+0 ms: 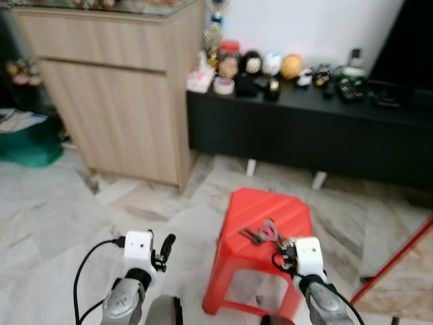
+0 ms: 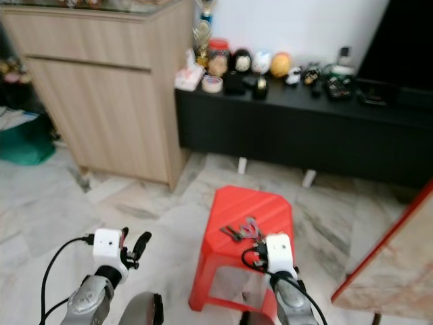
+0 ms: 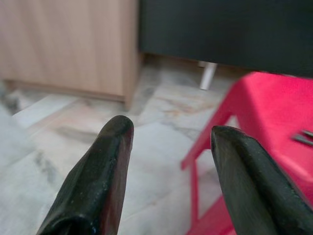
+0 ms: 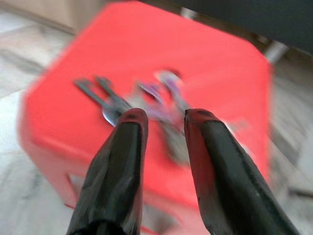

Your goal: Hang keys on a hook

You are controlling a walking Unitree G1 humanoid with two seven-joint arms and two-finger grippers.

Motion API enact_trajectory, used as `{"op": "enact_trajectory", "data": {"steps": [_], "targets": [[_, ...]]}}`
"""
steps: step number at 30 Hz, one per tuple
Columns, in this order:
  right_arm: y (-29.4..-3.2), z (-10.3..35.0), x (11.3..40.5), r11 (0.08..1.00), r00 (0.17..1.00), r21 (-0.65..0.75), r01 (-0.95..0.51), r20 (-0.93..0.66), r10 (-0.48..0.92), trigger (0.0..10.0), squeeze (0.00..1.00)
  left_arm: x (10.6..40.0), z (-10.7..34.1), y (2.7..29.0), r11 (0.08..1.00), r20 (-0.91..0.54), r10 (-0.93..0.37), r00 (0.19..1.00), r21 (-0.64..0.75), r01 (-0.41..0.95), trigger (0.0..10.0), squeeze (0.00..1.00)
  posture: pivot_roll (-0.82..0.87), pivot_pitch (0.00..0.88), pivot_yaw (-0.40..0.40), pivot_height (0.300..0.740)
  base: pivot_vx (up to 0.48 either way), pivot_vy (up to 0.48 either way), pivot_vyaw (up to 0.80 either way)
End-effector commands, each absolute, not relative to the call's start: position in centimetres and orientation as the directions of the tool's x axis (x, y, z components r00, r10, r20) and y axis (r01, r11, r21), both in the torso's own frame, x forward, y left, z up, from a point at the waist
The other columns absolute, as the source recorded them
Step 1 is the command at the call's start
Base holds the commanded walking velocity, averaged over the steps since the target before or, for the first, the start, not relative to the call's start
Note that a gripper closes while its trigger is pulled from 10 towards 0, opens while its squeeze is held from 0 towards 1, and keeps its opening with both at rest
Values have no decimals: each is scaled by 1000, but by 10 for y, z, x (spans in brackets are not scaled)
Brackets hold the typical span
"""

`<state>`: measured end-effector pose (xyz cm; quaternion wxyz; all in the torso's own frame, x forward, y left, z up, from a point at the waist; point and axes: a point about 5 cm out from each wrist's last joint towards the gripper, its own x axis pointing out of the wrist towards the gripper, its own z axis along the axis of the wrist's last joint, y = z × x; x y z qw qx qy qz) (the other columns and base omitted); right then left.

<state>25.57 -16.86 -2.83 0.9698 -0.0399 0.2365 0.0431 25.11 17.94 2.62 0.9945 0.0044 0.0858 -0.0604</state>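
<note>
Marble floor (image 1: 61, 217) carries a red stool (image 1: 267, 223) with keys (image 1: 260, 233) on top. Right hand (image 4: 164, 117) is down just beside them — fingers apart, seemingly not touching, though blurred. Left hand (image 3: 168, 132) spread beside the stool.

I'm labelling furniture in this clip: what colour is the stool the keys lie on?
The stool is bright red, clearest in the left eye view, with the keys on top.

Motion blur smears the keys (image 4: 146, 100) on the red stool (image 4: 220, 63) in the right wrist view, so single keys cannot be counted. The stool's near edge is hidden behind the right gripper (image 4: 164, 117), and the small figurines (image 1: 270, 66) along the black cabinet's top are too soft to identify.
</note>
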Motion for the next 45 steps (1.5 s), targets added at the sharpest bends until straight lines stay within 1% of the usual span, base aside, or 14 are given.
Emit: {"op": "enact_trajectory", "data": {"steps": [1,9,16,17,18,22,26,27,28,29,30,41,43,45], "targets": [[-166,-26,259,993,889,-49,-104,-452,70,10000,0,251,25,181,994,-184,-112,977,-2,114,10000,0,60,0,-70,610,368,0,0],[-169,-30,256,996,876,-41,-83,-480,53,10000,0,251,24,181,994,-190,-109,976,5,112,10000,0,61,0,-69,610,84,0,0],[-183,-40,245,996,829,-81,-29,-559,-21,10000,0,250,23,181,994,-195,-110,975,7,114,10000,0,63,0,-70,610,0,0,0],[-184,-42,243,996,818,-77,-35,-575,-16,10000,231,251,23,181,993,-196,-111,974,7,114,10000,0,63,0,-70,610,0,0,0],[-184,-44,242,996,811,-84,-43,-584,-15,10000,1000,251,23,181,993,-196,-111,974,7,115,10000,0,63,0,-70,610,0,0,0],[-186,-45,240,993,807,-101,-58,-590,-12,10000,1000,250,22,181,993,-198,-111,974,8,115,10000,0,62,0,-70,610,0,0,0],[-187,-43,239,992,825,-77,-103,-564,42,10000,1000,250,22,181,993,-199,-111,974,7,114,10000,0,60,0,-72,610,0,0,0],[-189,-43,238,991,825,-71,-112,-562,53,10000,643,249,22,181,993,-201,-112,973,6,116,10000,0,57,0,-70,610,0,0,0],[-190,-44,237,990,823,-79,-118,-565,53,10000,227,249,21,181,993,-201,-114,973,5,117,10000,0,57,0,-70,610,0,0,0],[-190,-44,237,989,821,-85,-121,-568,52,10000,227,249,21,180,993,-202,-115,973,5,118,10000,0,57,0,-70,610,0,0,0],[-193,-44,236,989,819,-96,-115,-573,40,10000,0,249,21,180,993,-202,-117,972,3,120,10000,0,54,0,-70,610,0,0,0],[-196,-38,247,986,820,-126,-105,-573,14,10000,0,250,22,179,992,-200,-124,972,7,128,10000,0,57,0,-70,610,0,0,0],[-194,-36,250,991,822,-104,-86,-569,11,10000,0,250,22,179,992,-200,-124,972,8,128,10000,0,58,0,-67,610,0,0,0],[-189,-30,260,999,836,-33,-40,-548,15,10000,0,250,22,179,991,-201,-127,971,10,132,10000,0,58,0,-66,610,0,0,0]]}}
